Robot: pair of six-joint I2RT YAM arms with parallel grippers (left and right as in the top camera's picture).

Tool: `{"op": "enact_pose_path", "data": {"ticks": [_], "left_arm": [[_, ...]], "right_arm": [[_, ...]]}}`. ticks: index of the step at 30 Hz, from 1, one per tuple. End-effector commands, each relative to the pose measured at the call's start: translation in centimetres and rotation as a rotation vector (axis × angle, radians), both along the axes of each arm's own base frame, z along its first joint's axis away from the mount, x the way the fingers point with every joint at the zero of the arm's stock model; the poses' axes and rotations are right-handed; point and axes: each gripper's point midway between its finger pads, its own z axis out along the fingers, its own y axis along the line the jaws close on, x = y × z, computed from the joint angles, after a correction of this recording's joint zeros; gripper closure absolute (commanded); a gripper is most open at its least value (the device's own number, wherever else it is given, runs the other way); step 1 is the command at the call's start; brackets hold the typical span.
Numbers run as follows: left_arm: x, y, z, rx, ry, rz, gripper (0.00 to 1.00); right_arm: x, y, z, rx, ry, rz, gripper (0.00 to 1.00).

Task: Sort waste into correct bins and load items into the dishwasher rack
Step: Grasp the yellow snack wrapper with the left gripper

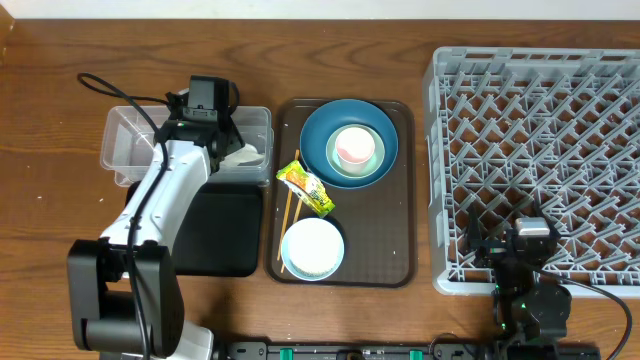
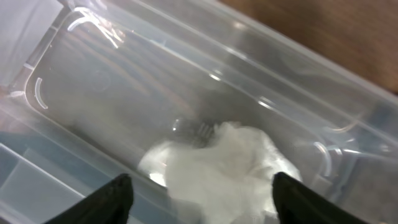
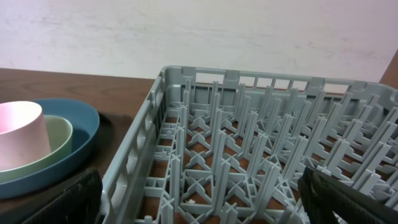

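Observation:
My left gripper (image 2: 205, 202) is open above the clear tub (image 2: 155, 81), and a crumpled white tissue (image 2: 224, 168) lies on the tub floor between its fingertips. In the overhead view that gripper (image 1: 237, 142) hangs over the tub's right end, beside the tissue (image 1: 252, 156). The yellow-green wrapper (image 1: 307, 188), chopsticks (image 1: 289, 215) and small light blue bowl (image 1: 313, 248) lie on the brown tray (image 1: 395, 240). A pink cup (image 1: 355, 148) sits in a pale green bowl inside the dark blue bowl (image 1: 318, 140). My right gripper (image 3: 202, 199) is open over the grey rack (image 3: 249, 155), at its near left corner.
The black tray (image 1: 215, 232) lies in front of the clear tub (image 1: 130, 140), under my left arm. The rack (image 1: 540, 140) fills the right side of the table, and the brown tray stands close to its left wall.

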Motion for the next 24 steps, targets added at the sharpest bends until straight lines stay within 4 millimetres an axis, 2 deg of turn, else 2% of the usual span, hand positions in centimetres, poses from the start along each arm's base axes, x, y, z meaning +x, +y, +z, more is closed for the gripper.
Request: {"op": "enact_pose_path", "data": {"ticks": [1,6,10,14,17,19,24], "left_arm": [[0.2,-0.2,2.2,-0.024,-0.065,0.005,0.23],[-1.4,-2.0,6.8,-0.118,-0.146,-0.051,0.23],[-4.6,-5.0,8.4,-0.222,-0.112,-0.145,0.24],[-7.8,-7.1,7.4,-0.230,0.001,-0.181,0.26],[-9.0,-9.2,6.1,-0.254,0.050,-0.185,0.26],[-9.3,-11.0,5.1,-0.258,0.058,-0.226,0.25],[-8.5,-15.0,2.5,-0.282,0.028,-0.301,0.29]], "right_arm": [[0.0,-0.1,-0.1,-0.013,0.003,-0.003,0.01],[0.0,-0.1,-0.1,-0.013,0.003,-0.003,0.01],[0.0,-0.1,-0.1,-0.013,0.003,-0.003,0.01],[0.0,-0.1,-0.1,-0.013,0.004,-0.003,0.01],[0.0,-0.1,-0.1,-0.013,0.004,-0.003,0.01],[0.0,-0.1,-0.1,-0.013,0.004,-0.003,0.01],[0.0,-0.1,-0.1,-0.013,0.004,-0.003,0.01]]}}
